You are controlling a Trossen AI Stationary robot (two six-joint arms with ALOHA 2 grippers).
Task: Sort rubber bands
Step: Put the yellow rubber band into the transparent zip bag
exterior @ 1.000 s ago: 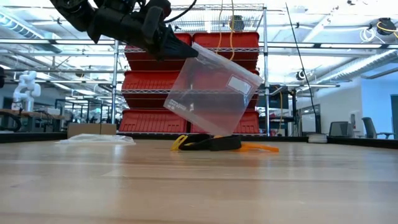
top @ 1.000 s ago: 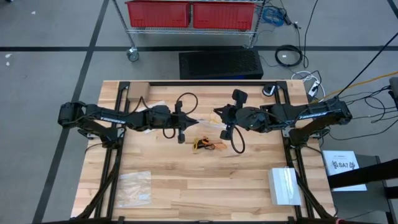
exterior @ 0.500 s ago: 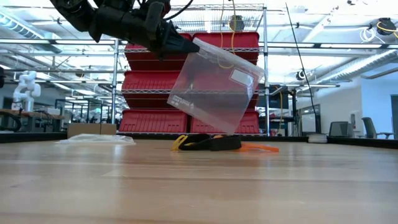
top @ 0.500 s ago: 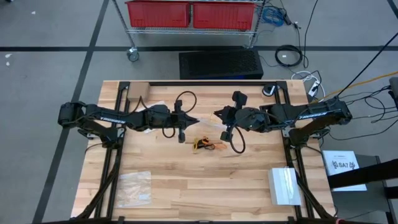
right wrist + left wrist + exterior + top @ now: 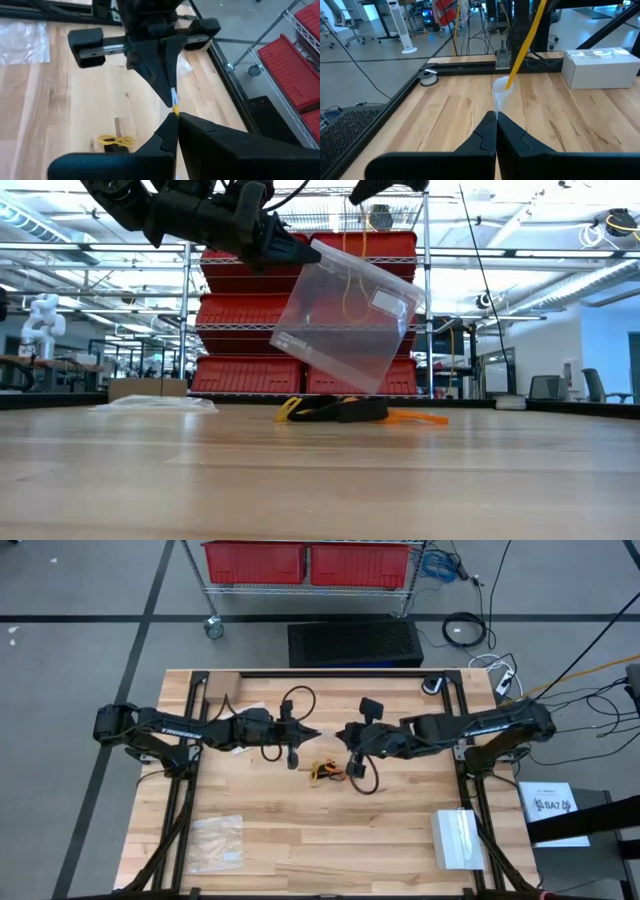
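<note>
A clear plastic bag [image 5: 348, 315] hangs tilted above the table's middle, with my left gripper [image 5: 316, 732] shut on it. My right gripper [image 5: 343, 733] faces it tip to tip, shut on a yellow rubber band [image 5: 522, 47]. The band's lower end reaches the bag's rim [image 5: 501, 89] and shows through the bag's clear wall [image 5: 347, 292]. Whether it is inside the bag I cannot tell. A small pile of yellow, orange and black rubber bands [image 5: 328, 772] lies on the wood just nearer than both grippers. My left gripper pinches the bag's upper corner [image 5: 316, 250] between its two shut fingers, coming nearly level from the table's left. The bag hangs below the fingers, tilted and clear of the table. My right gripper pinches the yellow band's upper end [image 5: 175, 107] between its fingertips, slanting down from the table's right. The band hangs straight below them, lifted clear, down to the bag's rim.
More clear bags [image 5: 218, 840] lie at the near left and a white box [image 5: 458, 838] at the near right. A cardboard piece [image 5: 222, 688] sits at the far left corner. A cart with red bins [image 5: 308, 562] stands beyond the far edge.
My right gripper has gone down and toward the table's left, up to my left gripper's tip, carrying the yellow band, which now shows against the bag. The bag has swung a little in my left gripper's hold.
</note>
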